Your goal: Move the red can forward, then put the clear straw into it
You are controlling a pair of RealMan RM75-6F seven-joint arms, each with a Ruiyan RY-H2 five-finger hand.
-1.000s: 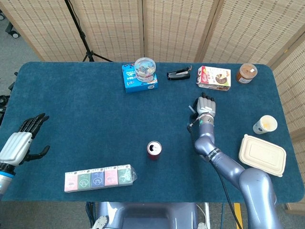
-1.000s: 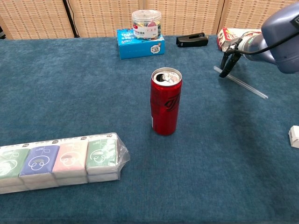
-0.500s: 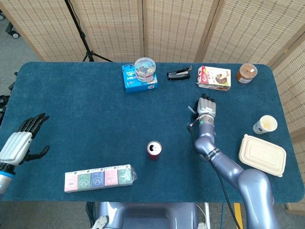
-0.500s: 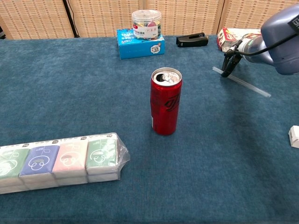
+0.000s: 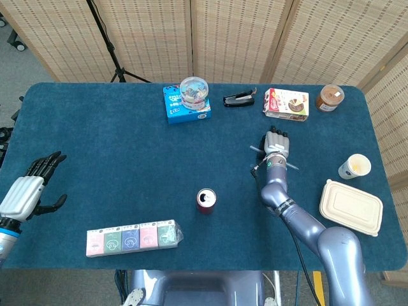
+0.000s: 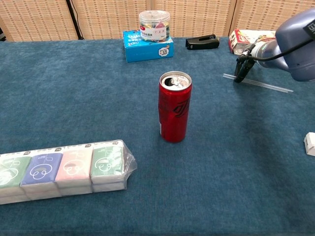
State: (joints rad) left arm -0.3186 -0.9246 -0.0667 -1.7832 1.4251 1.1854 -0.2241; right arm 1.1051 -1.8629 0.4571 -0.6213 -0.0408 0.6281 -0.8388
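Right hand (image 5: 276, 145) fingers (image 6: 240, 70) pressing clear straw (image 6: 266, 85), left hand (image 5: 29, 187) fingers spread, empty

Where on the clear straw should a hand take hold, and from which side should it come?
Probably near the middle of the straw, coming from above. It lies flat on the table, thin and long, so only a pinch across its width from overhead looks workable. The right hand is already over it.

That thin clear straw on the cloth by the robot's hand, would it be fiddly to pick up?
Probably. The straw is thin and lies flat on the table, leaving fingers little to get under. Being round, it may roll or swivel when nudged. It looks light, so even a brush could shift it.
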